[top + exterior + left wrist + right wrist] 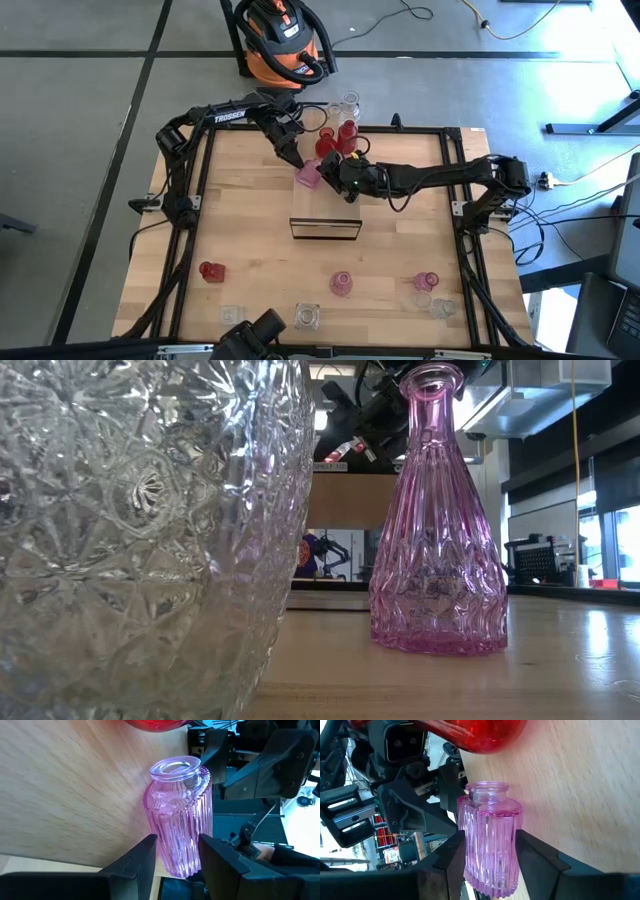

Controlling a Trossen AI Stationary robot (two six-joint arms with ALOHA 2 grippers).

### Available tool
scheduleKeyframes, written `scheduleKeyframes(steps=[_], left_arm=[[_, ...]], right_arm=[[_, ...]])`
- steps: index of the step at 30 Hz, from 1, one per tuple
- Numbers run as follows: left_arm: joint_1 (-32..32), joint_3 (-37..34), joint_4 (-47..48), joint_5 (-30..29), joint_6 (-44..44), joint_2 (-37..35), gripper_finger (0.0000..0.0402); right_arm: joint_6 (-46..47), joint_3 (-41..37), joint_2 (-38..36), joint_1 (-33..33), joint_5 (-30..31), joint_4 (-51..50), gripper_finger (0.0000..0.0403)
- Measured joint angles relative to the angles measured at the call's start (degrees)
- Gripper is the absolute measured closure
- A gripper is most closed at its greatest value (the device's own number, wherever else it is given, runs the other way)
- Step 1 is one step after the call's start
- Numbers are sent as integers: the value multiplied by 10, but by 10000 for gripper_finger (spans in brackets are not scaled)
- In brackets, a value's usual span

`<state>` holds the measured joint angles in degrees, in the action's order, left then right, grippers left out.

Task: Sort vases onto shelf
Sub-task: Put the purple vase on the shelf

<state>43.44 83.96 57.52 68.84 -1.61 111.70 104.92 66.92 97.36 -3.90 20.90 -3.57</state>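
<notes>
A ribbed pink glass vase (308,177) sits between my two grippers, above the far part of the shelf (325,216), a light plank with a dark front edge. My left gripper (293,157) comes from the far left and my right gripper (340,176) from the right. Both are shut on this vase (178,827) (491,840). Two red vases (336,140) and clear vases (349,101) stand behind it by the far edge. More red, pink and clear vases stand along the near edge. The pink vase's base is clear of the table top. My left gripper pinches the pink vase's ribbed lower body (165,855) between its two fingers (145,857), one on each side, slanting down from the far left. The vase's mouth (175,766) points away from the fingers. My right gripper pinches the same vase by its ribbed body (490,865) between its two fingers (532,852), coming from the table's right. The neck and mouth (487,790) stand out past the fingertips.
Along the near edge stand a red vase (211,271), pink vases (341,284) (426,282) and clear ones (307,317) (440,307). A large cut-glass vase (150,530) and a pink bottle vase (437,530) fill the low view. An orange vacuum (280,40) sits beyond the far edge.
</notes>
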Motion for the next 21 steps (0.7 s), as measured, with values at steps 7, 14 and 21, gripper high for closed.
scheduleKeyframes(steps=[7, 14, 21], left_arm=[[0, 0, -9, -4, 1, 0, 262], [0, 1, -29, -1, 15, 0, 262], [-4, 1, -29, 13, 16, 0, 262]], right_arm=[[-2, 1, 5, 0, -16, 1, 239], [7, 2, 17, -2, -42, 8, 239], [4, 2, 17, -6, -41, 7, 239]])
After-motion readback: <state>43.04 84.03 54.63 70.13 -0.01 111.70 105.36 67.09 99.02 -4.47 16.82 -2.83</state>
